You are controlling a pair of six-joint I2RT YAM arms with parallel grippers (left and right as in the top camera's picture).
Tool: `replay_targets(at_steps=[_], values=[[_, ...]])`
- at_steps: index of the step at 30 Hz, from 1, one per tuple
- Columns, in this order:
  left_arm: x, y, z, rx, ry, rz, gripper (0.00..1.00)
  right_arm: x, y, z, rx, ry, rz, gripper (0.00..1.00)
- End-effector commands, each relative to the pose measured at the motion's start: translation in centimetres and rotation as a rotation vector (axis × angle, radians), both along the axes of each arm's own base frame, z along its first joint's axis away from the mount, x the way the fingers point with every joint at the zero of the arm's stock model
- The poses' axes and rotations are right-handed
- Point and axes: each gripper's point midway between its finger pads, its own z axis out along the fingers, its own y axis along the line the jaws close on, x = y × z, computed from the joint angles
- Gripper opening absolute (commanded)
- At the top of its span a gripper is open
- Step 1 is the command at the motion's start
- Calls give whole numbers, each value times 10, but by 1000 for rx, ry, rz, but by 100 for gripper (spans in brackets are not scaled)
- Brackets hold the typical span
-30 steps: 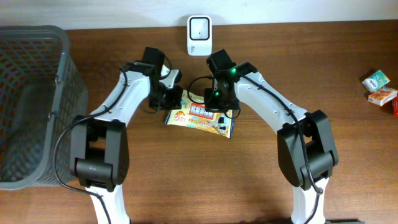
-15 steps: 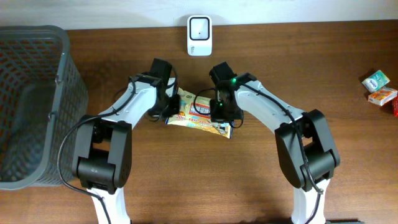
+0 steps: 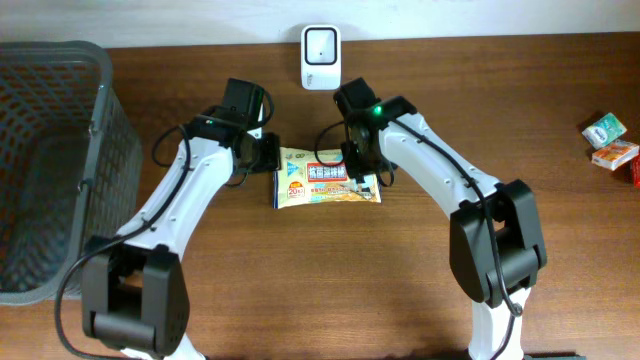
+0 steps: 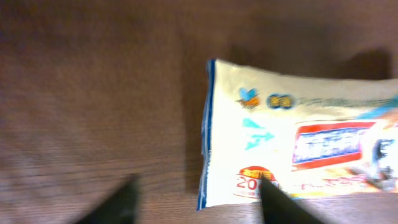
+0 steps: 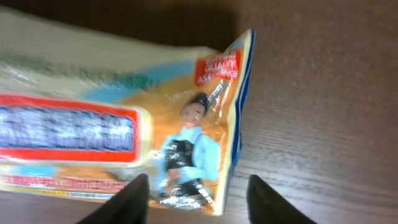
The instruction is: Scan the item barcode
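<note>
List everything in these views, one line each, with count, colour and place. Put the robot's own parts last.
packet: one, yellow and white with a red and blue label, flat on the table centre
scanner: one, white, far edge of the table, behind the packet
basket: one, grey mesh, left side
teal box: one, teal and white, right edge
orange box: one, orange and white, just in front of the teal box
table: one, brown wood
left end effector: one, dark fingers apart, over the packet's left end
right end effector: one, dark fingers apart, over the packet's right end
</note>
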Motion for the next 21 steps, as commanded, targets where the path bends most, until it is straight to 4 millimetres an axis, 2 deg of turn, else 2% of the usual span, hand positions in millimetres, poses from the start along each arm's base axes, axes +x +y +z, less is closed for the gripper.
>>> replay_targets(at_steps=[1,2,3,5,8,11,12,13,14,17,19,21], values=[[-3,3,-14,14,32,13,97,4,11,24,88,-7,-79,88],[-4,3,-20,17,47,12,99,1,19,27,140,19,-71,99],[-4,1,-29,8,65,7,99,-4,30,29,226,59,-62,99],[-2,-5,-44,-27,94,-2,99,-5,34,34,334,108,-72,99],[-1,-12,-60,-84,130,-14,99,-5,20,37,406,165,-122,99],[-2,-21,-77,-120,161,-60,98,-16,-5,38,441,254,-169,99],[-3,-24,-81,-131,175,-68,94,-20,-14,37,431,277,-177,99],[-5,-26,-83,-144,186,-79,84,-26,-24,37,419,304,-168,99],[-9,-32,-85,-170,201,-108,67,-31,-32,37,410,325,-155,99],[-19,-43,-84,-218,236,-155,49,-40,-49,36,383,359,-152,99],[-29,-47,-85,-220,272,-165,40,-39,-53,36,384,360,-164,99],[-45,-57,-84,-249,329,-186,39,-38,-53,36,384,358,-164,99]])
